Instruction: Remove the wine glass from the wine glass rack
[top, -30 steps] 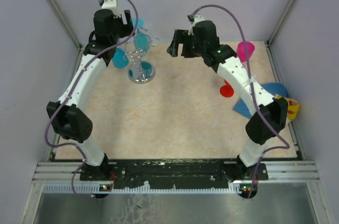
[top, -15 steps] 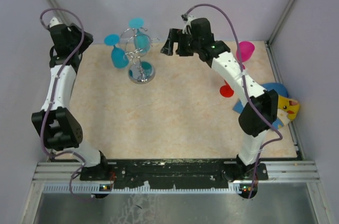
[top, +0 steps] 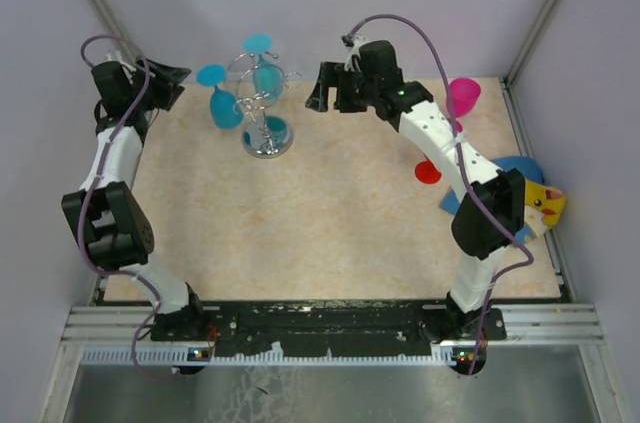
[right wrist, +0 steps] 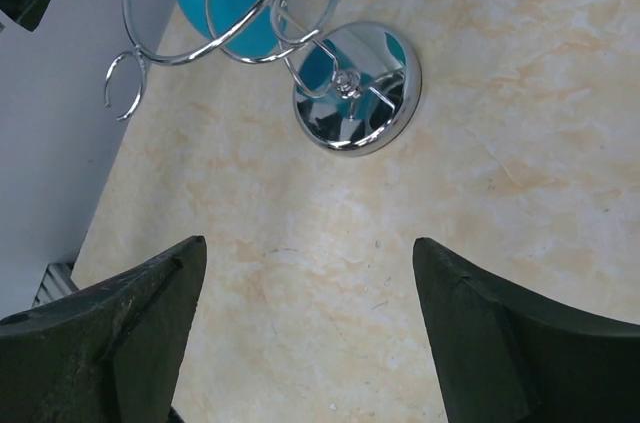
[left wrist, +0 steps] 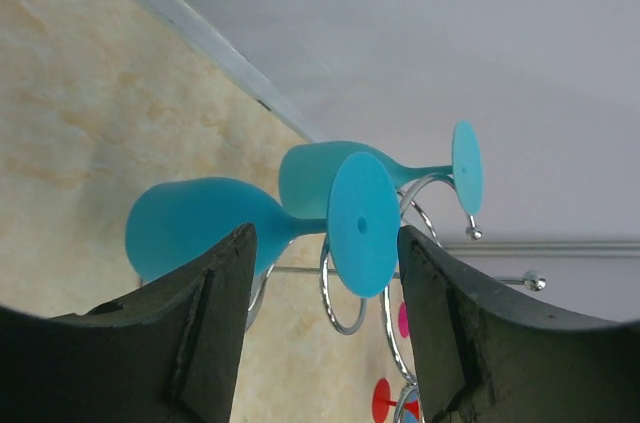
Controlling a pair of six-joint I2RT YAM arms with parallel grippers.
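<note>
The silver wire wine glass rack (top: pixel 266 135) stands at the table's back left. Blue wine glasses hang on its arms, one out to the left (top: pixel 224 107) and one at the back (top: pixel 267 77). My left gripper (top: pixel 172 78) is open and empty, just left of the rack and level with the glasses. In the left wrist view the nearer glass's round foot (left wrist: pixel 362 224) lies between my fingers (left wrist: pixel 205 328), a little beyond them. My right gripper (top: pixel 325 89) is open and empty, right of the rack. Its wrist view shows the rack's base (right wrist: pixel 358 89).
A pink glass (top: pixel 463 95) stands at the back right and a red glass (top: pixel 428 170) lies near the right arm. A blue plate (top: pixel 512 175) and a yellow toy (top: pixel 546 204) sit at the right edge. Grey walls close in behind and beside the rack.
My left arm swung from over the rack out to the left wall, then turned its gripper toward the rack. My right gripper edged slightly left.
</note>
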